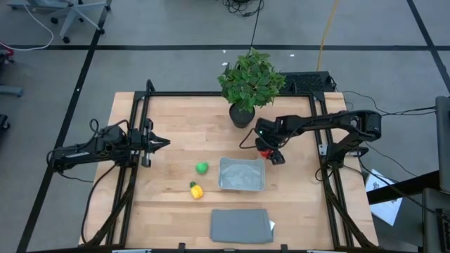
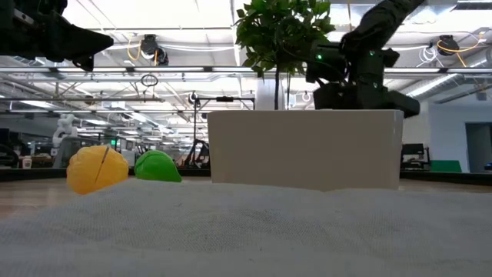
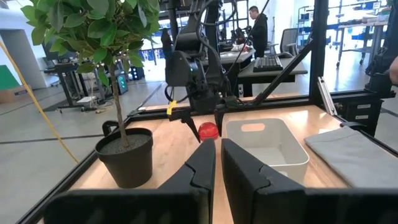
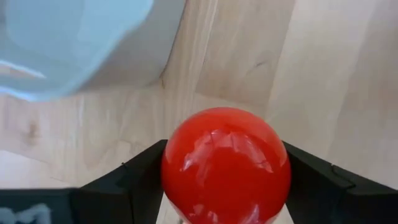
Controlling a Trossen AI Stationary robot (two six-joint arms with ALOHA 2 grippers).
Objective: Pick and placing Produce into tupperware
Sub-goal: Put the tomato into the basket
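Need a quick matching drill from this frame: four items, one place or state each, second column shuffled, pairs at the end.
Items:
1. red piece
2. green piece
3. yellow piece
4. tupperware

Places or states:
A. on the table, nearest the grey mat
B. between the right gripper's fingers, beside the container
C. empty
D. on the table, just left of the container in the high view

The left gripper waits at the table's left side, away from all four.

Pairs: 1-B, 2-D, 3-A, 4-C
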